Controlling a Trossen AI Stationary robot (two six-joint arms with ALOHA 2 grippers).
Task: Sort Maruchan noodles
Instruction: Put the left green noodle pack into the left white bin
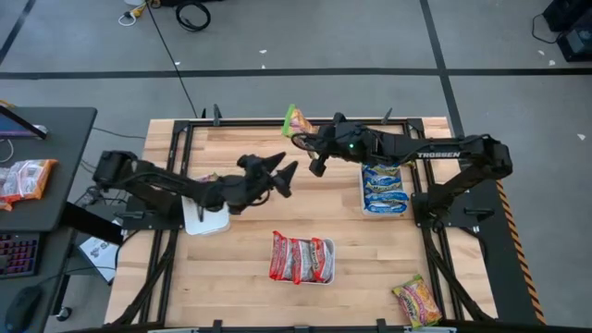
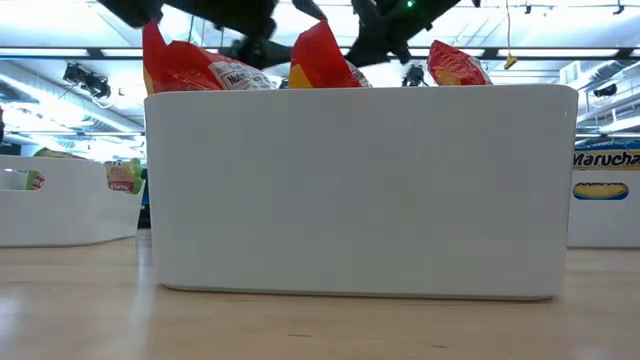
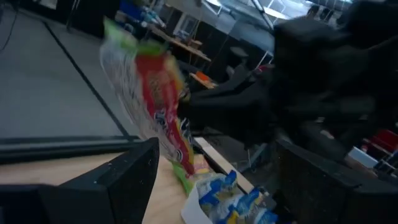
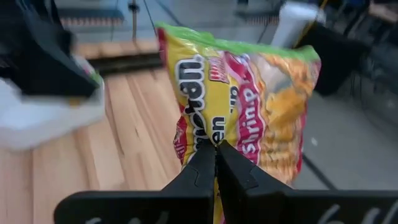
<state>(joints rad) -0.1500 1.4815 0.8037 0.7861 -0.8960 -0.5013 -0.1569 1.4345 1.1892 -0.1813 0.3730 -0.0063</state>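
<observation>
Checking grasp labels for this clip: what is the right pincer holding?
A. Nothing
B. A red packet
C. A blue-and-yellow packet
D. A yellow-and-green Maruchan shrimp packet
D: the right wrist view shows the right pincer shut on the yellow-and-green Maruchan shrimp packet, raised near the table's far edge.

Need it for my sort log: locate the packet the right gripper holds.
In the high view the yellow-green packet hangs pinched in the right gripper at the table's far edge.

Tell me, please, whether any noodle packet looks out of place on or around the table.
Yes. One yellow-green packet lies loose and askew near the table's front right corner, outside any tray. Another packet sits off the table on the dark desk at the left. The right gripper holds a third yellow-green packet in the air.
</observation>
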